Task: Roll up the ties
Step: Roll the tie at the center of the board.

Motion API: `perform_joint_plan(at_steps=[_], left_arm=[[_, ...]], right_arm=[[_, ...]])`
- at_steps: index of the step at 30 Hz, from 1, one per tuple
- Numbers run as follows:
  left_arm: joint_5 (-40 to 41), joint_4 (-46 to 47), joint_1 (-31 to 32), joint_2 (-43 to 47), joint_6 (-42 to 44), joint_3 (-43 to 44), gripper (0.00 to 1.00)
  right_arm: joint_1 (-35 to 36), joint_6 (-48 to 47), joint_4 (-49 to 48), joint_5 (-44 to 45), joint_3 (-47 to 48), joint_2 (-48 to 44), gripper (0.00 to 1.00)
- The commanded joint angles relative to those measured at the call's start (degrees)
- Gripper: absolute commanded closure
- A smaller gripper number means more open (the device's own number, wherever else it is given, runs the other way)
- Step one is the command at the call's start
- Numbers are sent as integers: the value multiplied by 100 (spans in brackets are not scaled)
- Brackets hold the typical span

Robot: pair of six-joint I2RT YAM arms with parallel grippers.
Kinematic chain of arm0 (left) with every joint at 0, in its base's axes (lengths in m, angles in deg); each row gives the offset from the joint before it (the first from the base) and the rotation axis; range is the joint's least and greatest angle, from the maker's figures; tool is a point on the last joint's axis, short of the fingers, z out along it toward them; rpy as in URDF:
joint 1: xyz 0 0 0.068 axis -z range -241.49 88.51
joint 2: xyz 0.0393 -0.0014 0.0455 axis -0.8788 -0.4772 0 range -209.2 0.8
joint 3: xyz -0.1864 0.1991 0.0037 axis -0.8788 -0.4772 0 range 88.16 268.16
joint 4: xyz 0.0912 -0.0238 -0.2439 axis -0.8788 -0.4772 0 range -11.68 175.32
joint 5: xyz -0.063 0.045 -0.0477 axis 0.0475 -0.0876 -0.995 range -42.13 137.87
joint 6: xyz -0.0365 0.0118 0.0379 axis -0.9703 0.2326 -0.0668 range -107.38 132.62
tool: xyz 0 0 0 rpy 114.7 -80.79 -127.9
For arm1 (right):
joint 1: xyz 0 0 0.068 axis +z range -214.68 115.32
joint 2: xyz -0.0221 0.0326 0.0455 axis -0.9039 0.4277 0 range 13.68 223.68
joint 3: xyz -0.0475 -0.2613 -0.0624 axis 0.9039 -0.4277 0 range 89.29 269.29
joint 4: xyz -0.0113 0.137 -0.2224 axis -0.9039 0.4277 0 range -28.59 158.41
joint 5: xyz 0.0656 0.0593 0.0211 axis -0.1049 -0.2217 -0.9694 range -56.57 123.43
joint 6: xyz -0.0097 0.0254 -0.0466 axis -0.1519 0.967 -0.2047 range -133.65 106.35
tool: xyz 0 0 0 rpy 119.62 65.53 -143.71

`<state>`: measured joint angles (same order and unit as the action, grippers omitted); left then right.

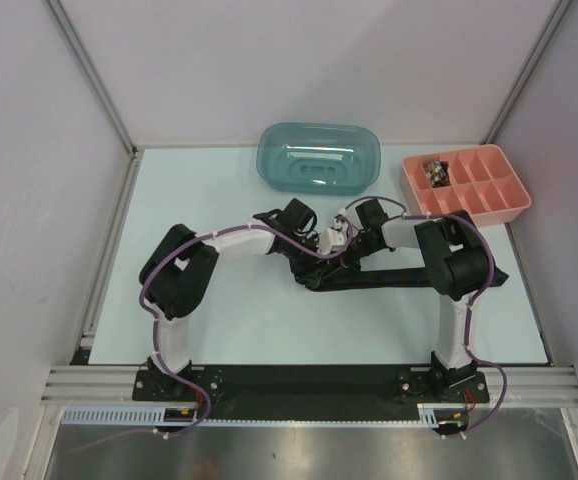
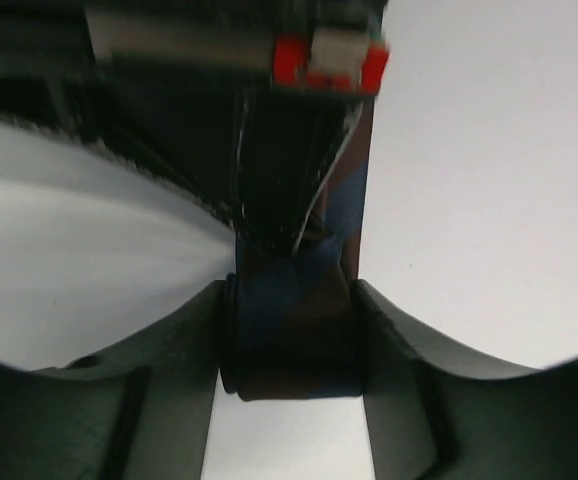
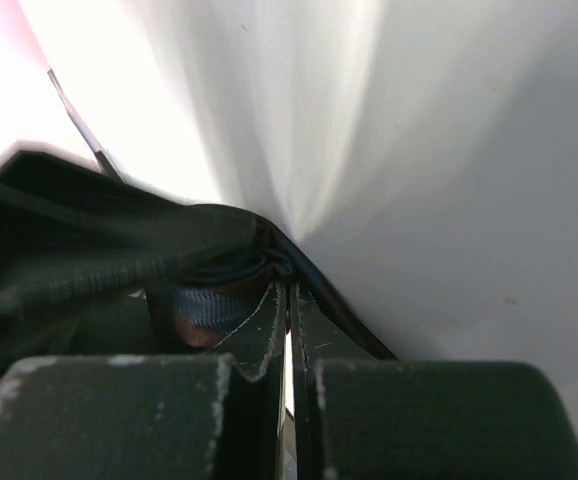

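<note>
A dark tie [image 1: 399, 278] lies across the white table in the top view, running right from the two grippers under the right arm. My left gripper [image 1: 314, 240] is half open across the tie's width. In the left wrist view the gripper [image 2: 291, 345] clamps a folded or rolled part of the tie [image 2: 294, 310], which shows blue and brown stripes. My right gripper [image 1: 351, 236] faces it closely. In the right wrist view its fingers [image 3: 289, 290] are almost together, with the tie [image 3: 209, 305] bunched at their tips.
A teal plastic tub [image 1: 319, 157] stands at the back centre. A salmon compartment tray [image 1: 466, 185] sits at the back right, with small items in its far-left compartment. White walls enclose the table on three sides.
</note>
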<state>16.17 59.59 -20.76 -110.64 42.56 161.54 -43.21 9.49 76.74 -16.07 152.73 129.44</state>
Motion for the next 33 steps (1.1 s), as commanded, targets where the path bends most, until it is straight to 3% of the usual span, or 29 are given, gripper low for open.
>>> perform_joint_plan(at_steps=[1,6,11,19,22,33], left_arm=[[-196,95,181,-44,12,422,51],[50,-115,392,-308,56,572,62],[480,-476,514,-405,372,423,65],[525,-748,532,-492,575,378,64],[534,-775,532,-537,619,431,65],[507,-784,532,-563,707,475,65]], right_arm=[[243,287,-425,458,-104,60,100],[270,490,-566,344,-130,43,100],[-37,359,-356,81,-183,-106,99],[-381,226,5,-693,-209,-748,65],[-372,331,-39,-833,-323,-950,57],[-65,1130,-1470,-1141,-684,-398,55]])
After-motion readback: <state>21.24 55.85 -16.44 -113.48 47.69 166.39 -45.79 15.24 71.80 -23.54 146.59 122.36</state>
